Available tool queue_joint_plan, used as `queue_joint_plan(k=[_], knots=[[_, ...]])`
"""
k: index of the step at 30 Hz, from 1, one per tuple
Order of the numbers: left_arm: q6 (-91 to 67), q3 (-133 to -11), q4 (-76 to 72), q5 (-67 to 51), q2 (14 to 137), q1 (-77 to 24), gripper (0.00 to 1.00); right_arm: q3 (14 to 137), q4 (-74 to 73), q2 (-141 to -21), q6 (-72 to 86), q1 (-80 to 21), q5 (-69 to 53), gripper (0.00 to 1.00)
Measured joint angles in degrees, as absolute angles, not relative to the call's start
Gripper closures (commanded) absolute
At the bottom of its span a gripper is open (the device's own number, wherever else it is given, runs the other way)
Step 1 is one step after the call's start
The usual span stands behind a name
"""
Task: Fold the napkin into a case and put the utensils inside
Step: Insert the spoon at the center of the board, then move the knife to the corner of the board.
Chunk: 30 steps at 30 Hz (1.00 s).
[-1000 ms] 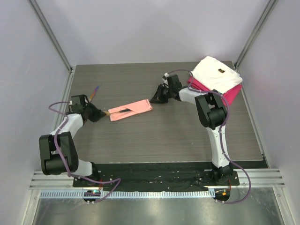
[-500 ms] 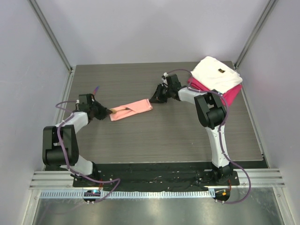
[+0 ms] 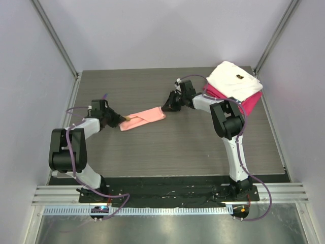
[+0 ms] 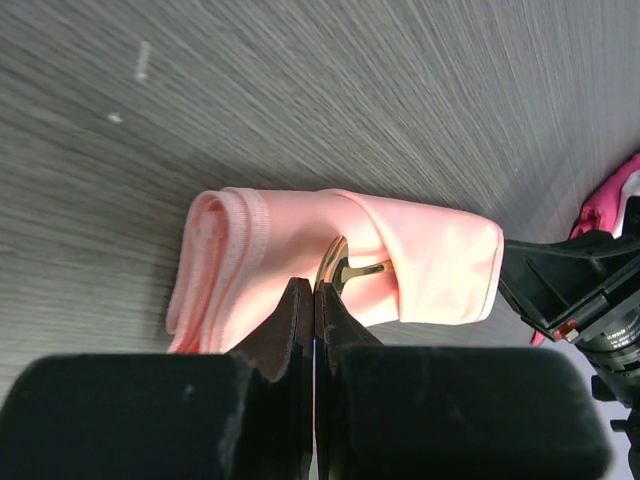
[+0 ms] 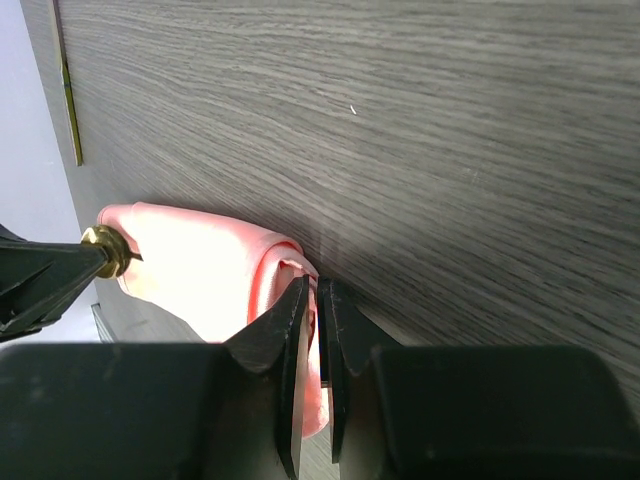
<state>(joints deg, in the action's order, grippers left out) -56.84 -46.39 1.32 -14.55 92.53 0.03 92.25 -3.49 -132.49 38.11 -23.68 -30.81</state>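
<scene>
Left gripper (image 4: 314, 292) jaws fully closed, gold utensil (image 4: 334, 268) pinched at its tips, folded napkin (image 4: 440, 262) directly ahead touching utensil, right gripper (image 5: 312, 292) jaws barely parted, clamping napkin's opposite end, napkin flat on table (image 4: 300, 90)

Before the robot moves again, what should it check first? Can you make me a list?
1. The left jaws are shut on the shiny gold metal utensil: ok.
2. The right jaws pinch the other end of the folded salmon-pink cloth napkin: ok.
3. The utensil's gold end sits at the napkin's fold opening: ok.
4. The utensil is all the way inside: not ok, gold shows.
5. Other utensils are already inside: cannot tell.
6. The folded white cloth on the magenta cloth lies apart from the napkin: ok.
</scene>
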Motion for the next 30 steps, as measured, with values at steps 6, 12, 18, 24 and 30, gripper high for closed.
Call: queue_joint_plan(k=[6,12,18,24,30], knots=[[-56.9,-48.1,-0.1,-14.7,94.8,-1.5,1.0,92.7,-3.5,-132.8,38.1,-23.7,-31.0,0.83],[-56.8,-49.7,0.3,-15.0,97.0,-1.5,0.78,92.7,-3.5,-132.8,37.9,-23.7,-31.0,0.83],[-55.5,-50.5,4.3,-13.7,96.9,-1.5,0.48,92.7,-3.5,-132.8,37.6,-23.7,-31.0,0.82],[-51.4,-51.9,12.9,-11.9,91.5,-1.3,0.22,92.7,-3.7,-132.8,36.9,-23.3,-31.2,0.82],[-41.6,-63.5,26.3,-6.3,86.6,1.2,0.2,90.5,-8.8,-129.0,33.4,-22.3,-27.0,0.75]])
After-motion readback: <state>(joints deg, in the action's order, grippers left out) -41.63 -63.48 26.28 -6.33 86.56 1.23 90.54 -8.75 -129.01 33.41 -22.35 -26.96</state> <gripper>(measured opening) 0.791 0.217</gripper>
